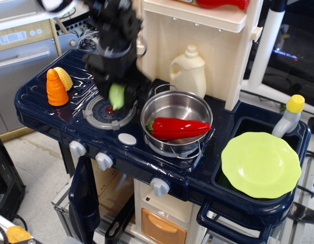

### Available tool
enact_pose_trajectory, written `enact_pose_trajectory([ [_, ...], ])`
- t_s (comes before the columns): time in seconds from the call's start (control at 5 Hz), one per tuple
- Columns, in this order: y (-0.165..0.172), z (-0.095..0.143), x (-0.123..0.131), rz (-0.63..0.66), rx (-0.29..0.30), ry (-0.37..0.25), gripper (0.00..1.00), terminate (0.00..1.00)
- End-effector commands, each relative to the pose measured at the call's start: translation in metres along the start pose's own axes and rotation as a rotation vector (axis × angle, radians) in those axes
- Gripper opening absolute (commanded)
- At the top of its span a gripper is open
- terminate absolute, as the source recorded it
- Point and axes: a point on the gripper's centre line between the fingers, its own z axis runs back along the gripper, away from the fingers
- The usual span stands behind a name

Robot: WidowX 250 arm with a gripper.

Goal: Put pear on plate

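The pale-green pear is held in my black gripper, lifted a little above the grey stove burner at the left of the toy kitchen. The gripper is blurred by motion and its fingers are closed around the pear. The lime-green scalloped plate lies over the sink at the far right, well away from the gripper.
A steel pot with a long red pepper stands between burner and plate. An orange-yellow corn toy sits at the left. A cream jug stands behind the pot. A yellow-capped bottle stands behind the plate.
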Motion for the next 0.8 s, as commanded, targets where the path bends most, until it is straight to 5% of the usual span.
enact_pose_trajectory([
  [0.0,-0.054,0.055,0.018,0.131,0.028,-0.030,0.00,0.00],
  [0.2,-0.103,0.056,0.016,0.204,-0.025,-0.071,0.00,0.00],
  [0.4,-0.154,0.056,0.006,0.231,0.006,-0.142,0.00,0.00],
  [0.6,-0.203,0.043,0.012,0.291,-0.034,-0.172,0.00,1.00],
])
